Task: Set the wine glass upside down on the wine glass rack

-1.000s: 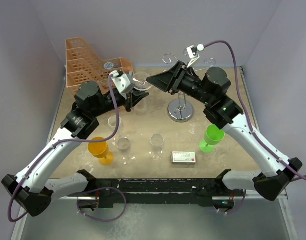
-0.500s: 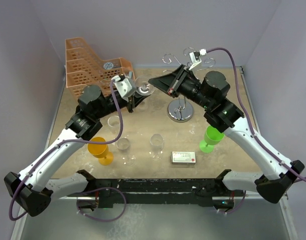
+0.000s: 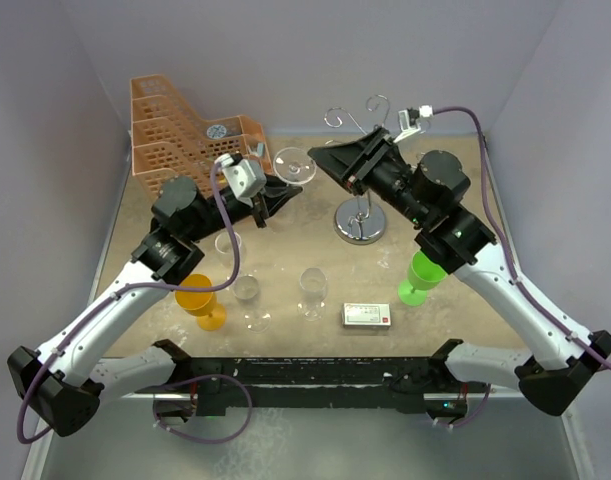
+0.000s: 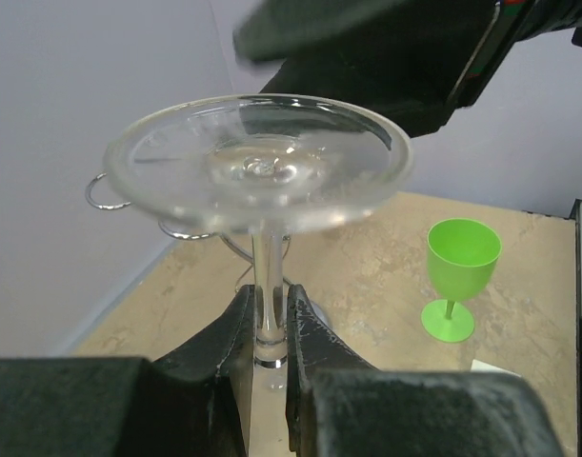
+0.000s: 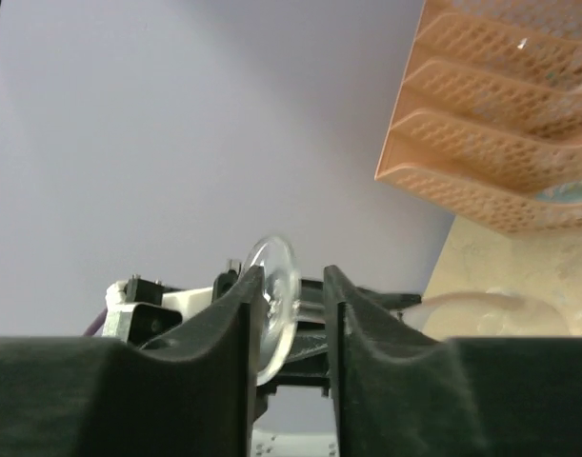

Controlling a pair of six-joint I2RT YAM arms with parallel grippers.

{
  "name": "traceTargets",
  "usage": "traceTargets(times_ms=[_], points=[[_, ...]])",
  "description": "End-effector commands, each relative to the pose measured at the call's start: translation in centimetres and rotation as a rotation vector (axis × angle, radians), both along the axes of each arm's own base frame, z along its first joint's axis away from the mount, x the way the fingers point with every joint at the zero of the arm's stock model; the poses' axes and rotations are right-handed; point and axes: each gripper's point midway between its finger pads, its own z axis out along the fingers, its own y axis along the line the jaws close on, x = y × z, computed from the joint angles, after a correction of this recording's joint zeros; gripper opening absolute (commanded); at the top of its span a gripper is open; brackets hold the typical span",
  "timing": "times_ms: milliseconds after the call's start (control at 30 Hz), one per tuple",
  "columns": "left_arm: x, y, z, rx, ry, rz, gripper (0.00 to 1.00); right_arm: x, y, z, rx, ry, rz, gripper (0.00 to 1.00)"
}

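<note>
My left gripper point(image 4: 269, 328) pinches the stem of the clear wine glass point(image 4: 260, 162), foot uppermost, aloft left of the chrome wine glass rack point(image 3: 360, 226); my right gripper point(image 5: 291, 286) is slightly spread. Box point(image 3: 367, 316) lettering illegible.

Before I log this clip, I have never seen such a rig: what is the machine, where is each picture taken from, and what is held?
Two robot arms are bolted at the near edge of the table. One picture looks down from above; the other two come from wrist cameras. The left gripper is shut on the stem of a clear wine glass, its round foot facing the open right gripper. On the table stand a chrome wire rack, an orange lattice basket, a green goblet, an orange goblet, more clear glasses and a small box.
</note>
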Motion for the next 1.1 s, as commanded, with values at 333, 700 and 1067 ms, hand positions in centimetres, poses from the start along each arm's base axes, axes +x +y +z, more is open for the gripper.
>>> traceTargets(times_ms=[333, 700, 1067], points=[[5.3, -0.5, -0.1, -0.087, 0.076, 0.139, 0.0, -1.3, -11.2, 2.1, -0.094, -0.322, -0.446, 0.76], [12.7, -0.1, 1.4, -0.22, 0.169, 0.059, 0.0, -1.8, -13.8, -0.5, -0.259, -0.313, -0.53, 0.75], [16.7, -3.5, -2.8, -0.136, 0.199, -0.043, 0.0, -1.9, -13.1, -0.5, -0.268, -0.31, -0.492, 0.74]])
